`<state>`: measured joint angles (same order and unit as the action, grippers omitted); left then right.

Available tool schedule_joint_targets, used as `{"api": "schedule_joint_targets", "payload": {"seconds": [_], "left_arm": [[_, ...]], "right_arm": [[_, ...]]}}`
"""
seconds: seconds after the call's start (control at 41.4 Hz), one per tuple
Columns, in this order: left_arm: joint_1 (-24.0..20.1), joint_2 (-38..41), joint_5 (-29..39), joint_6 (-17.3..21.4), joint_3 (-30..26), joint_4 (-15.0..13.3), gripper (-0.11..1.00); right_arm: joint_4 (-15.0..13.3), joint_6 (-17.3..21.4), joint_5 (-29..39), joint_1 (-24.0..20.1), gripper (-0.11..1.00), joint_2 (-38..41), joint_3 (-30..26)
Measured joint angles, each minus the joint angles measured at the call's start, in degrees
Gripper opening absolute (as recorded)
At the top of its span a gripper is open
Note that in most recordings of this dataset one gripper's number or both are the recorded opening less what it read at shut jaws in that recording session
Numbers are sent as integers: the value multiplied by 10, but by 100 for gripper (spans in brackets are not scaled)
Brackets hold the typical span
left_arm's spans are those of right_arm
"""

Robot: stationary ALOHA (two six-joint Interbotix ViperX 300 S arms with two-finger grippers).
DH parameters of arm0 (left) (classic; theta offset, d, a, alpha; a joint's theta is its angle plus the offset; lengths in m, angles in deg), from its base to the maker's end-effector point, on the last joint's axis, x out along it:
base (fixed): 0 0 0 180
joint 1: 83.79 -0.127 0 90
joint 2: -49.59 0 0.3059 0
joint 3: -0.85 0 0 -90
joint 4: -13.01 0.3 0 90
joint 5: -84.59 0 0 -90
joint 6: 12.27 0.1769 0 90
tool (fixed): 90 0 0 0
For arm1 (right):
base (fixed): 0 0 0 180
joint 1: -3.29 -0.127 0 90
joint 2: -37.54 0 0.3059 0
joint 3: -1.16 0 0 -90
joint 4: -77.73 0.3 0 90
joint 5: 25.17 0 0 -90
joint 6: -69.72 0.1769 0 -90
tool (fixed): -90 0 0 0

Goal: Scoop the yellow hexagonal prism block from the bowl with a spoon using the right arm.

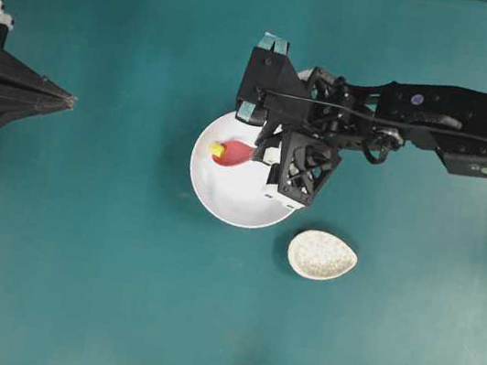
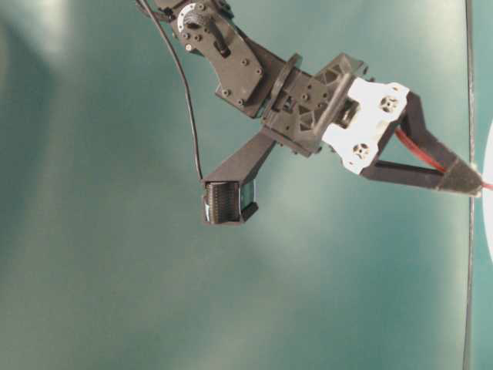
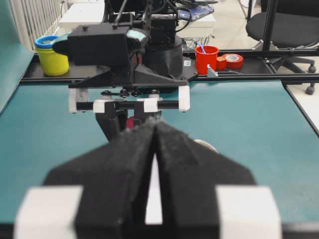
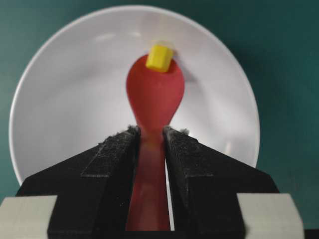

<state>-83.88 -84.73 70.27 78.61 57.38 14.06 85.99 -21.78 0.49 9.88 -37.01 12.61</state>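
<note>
Block (image 4: 159,58), tiny, light and likely to skid off the spoon (image 4: 154,97) tip inside the bowl (image 4: 60,114), needs level carrying, right gripper (image 4: 149,137) clamping the handle.

Robotics lab, teal worktable (image 3: 259,129), office chair (image 3: 291,25), tape roll (image 3: 232,60)

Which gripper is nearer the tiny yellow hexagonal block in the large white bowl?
Right. The right gripper holds the pink-red spoon, whose tip touches the yellow block in the white bowl. The left gripper sits shut, far across the table, at the overhead view's left edge.
</note>
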Motion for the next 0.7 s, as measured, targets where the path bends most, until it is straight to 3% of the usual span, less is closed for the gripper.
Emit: {"api": "schedule_joint_targets", "payload": {"seconds": [0.338, 0.7], "left_arm": [[0, 0, 0, 0, 0, 0, 0], [0, 0, 0, 0, 0, 0, 0]], "right_arm": [[-1, -1, -23, -5, 24, -35, 12], [-1, -29, -178, -37, 24, -120, 106]]}}
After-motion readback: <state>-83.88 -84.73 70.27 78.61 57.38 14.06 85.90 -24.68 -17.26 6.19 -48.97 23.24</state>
